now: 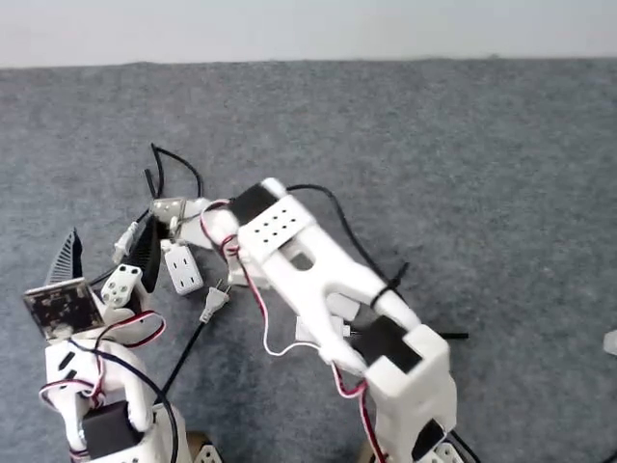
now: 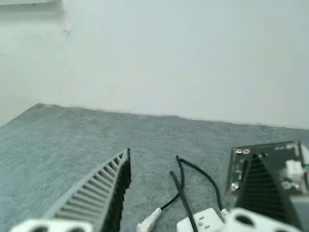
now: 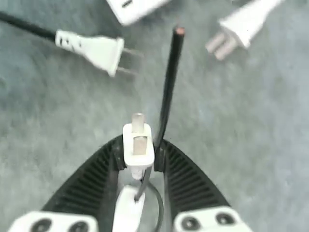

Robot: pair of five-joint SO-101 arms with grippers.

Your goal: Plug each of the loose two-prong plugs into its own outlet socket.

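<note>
While clamped around a white two-prong plug (image 3: pixel 138 140), right gripper (image 3: pixel 140 145) jaws nearly together, left gripper (image 2: pixel 189 157) jaws wide apart, holding nothing, near left edge of the surface (image 1: pixel 501 154)

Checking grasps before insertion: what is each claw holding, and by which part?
The right claw is shut on a white two-prong plug, pinched across its body, prongs pointing away. The left claw is open, holding nothing.

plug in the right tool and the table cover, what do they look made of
The plug in the right tool looks like smooth white moulded plastic; its prongs look like dull silvery metal. The table cover seems grey felt or carpet, going by its fuzzy, mottled surface.
</note>
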